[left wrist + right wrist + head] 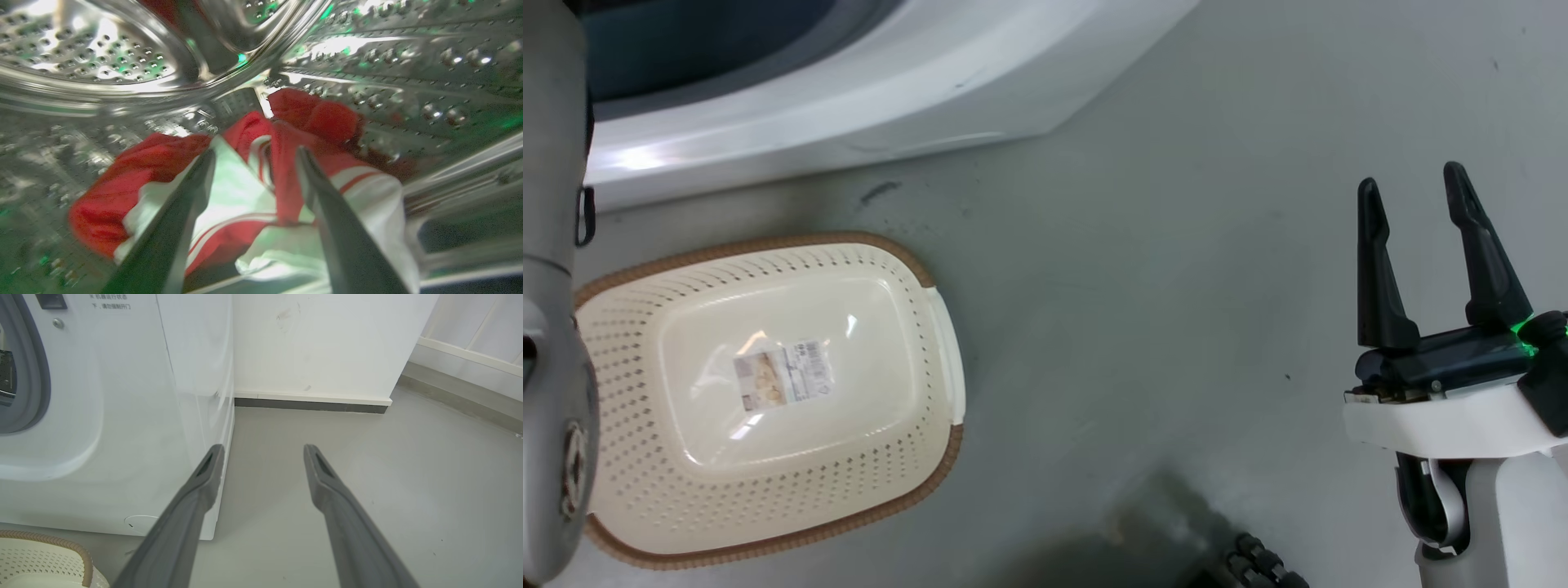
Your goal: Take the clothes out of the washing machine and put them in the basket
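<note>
Red clothes point(318, 118) in drum point(102, 53), none in basket point(768, 242) (8 o'clock, head view); left fingers point(192, 192), right fingers point(1376, 278) spread, empty.

- A smooth grey floor point(1176, 245) fills most of the head view, dully shiny, with a soft shadow pooled near the bottom middle.
- A short dark scuff point(880, 192) sits on the floor in the upper left of that view, with fainter smudges just to its right.
- A tiny dark speck point(1287, 376) lies right of centre.
- A white wall point(318, 343) spans the upper middle of the right wrist view, with a faint smudge point(288, 314) near its top.
- A skirting strip point(310, 405), white above dark grey, runs where that wall meets the floor.
- A second pale wall point(474, 326) fills the upper right corner, with a grey band point(457, 396) along its foot.
</note>
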{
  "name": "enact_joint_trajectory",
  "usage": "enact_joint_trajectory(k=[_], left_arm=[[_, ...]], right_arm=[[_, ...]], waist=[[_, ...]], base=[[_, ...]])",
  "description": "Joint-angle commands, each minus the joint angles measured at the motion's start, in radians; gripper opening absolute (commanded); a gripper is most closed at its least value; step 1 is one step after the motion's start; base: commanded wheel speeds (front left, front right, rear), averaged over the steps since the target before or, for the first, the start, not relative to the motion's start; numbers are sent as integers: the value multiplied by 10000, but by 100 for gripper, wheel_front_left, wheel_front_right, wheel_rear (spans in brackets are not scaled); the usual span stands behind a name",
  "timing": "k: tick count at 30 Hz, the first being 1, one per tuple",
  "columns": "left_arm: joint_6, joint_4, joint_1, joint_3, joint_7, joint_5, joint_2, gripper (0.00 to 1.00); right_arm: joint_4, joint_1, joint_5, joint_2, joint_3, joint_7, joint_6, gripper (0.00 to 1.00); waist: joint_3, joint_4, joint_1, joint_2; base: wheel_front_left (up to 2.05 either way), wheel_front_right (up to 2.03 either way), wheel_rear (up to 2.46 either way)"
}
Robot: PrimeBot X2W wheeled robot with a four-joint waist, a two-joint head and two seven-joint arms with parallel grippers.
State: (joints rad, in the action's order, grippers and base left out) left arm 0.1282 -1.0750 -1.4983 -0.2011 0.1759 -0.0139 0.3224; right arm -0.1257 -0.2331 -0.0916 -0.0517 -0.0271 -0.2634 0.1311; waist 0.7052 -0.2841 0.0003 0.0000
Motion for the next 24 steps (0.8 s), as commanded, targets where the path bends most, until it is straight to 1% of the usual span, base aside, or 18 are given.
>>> enact_joint_trajectory(k=[1,3,6,9,14,21,22,23,24], left_arm=[[8,-196,-450,-196,424,-364,0,100],[6,-393,-845,-347,966,-869,-3,100],[6,-592,-1269,-819,1756,-1286,176,100],[7,-637,-1584,-1285,2281,-1626,327,100],[8,-666,-1738,-1849,2914,-2292,502,100],[9,-559,-1593,-2411,3153,-3032,773,100],[9,-534,-1570,-2510,3152,-3106,807,67],[9,-502,-1563,-2608,3159,-3182,843,5],[9,-465,-1568,-2677,3138,-3259,876,0]], right_arm=[[-55,-204,-149,26,-42,-23,-7,100],[-70,-267,-210,26,-80,-21,-7,100],[-100,-379,-285,26,-125,-23,-7,100],[-139,-456,-364,25,-155,-21,-7,100],[-152,-552,-410,25,-117,-21,-7,100],[-100,-629,-377,23,-103,-23,-7,100],[-106,-646,-375,23,-103,-23,-7,100],[-111,-659,-375,25,-105,-23,-7,100],[-116,-671,-374,23,-114,-23,-7,100]], waist=[[557,-321,-3,0],[734,-356,-3,0],[975,-383,-3,0],[1161,-407,-3,0],[1314,-380,-3,0],[1390,-367,-3,0],[1394,-366,-3,0],[1398,-365,-3,0],[1400,-366,-3,0]], base=[[0,0,0],[0,0,0],[0,0,0],[0,0,0],[0,0,0],[0,0,0],[0,0,0],[0,0,0],[0,0,0]])
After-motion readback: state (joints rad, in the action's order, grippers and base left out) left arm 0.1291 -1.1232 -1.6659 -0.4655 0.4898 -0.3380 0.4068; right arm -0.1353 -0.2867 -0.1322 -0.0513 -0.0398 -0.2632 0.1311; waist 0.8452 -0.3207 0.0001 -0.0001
